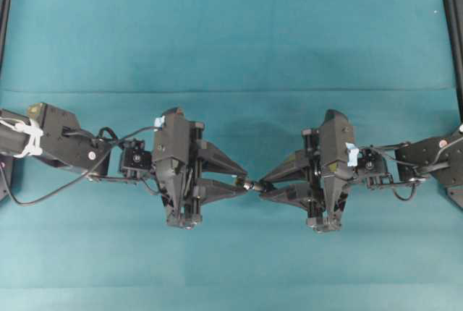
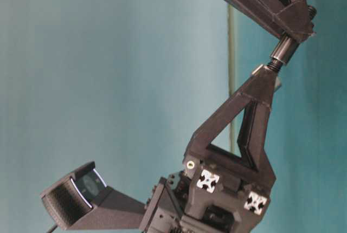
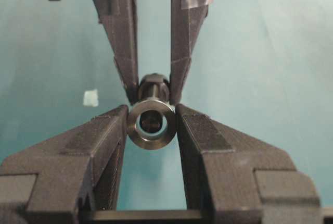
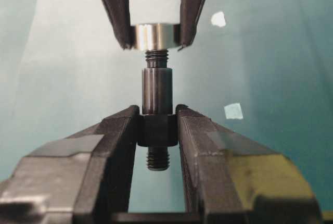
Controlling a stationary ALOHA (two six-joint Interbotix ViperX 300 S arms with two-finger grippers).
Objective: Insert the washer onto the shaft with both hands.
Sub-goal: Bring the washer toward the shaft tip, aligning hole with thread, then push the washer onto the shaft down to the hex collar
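Observation:
The washer [image 3: 151,125], a grey metal ring, sits pinched between the tips of my left gripper [image 3: 152,114], hole facing the camera. Through the hole I see the dark shaft [image 3: 154,86]. In the right wrist view my right gripper [image 4: 157,110] is shut on the shaft [image 4: 157,91] at its thick collar. The threaded tip of the shaft touches or just enters the washer [image 4: 154,36]. From overhead, the left gripper [image 1: 244,180] and right gripper [image 1: 262,185] meet tip to tip above mid-table, with the shaft [image 1: 255,184] between them.
A teal cloth [image 1: 231,36] covers the table. Black frame rails run along the left edge [image 1: 6,22] and the right edge [image 1: 454,36]. Small white tape bits [image 4: 233,111] [image 3: 91,97] lie on the cloth below the grippers.

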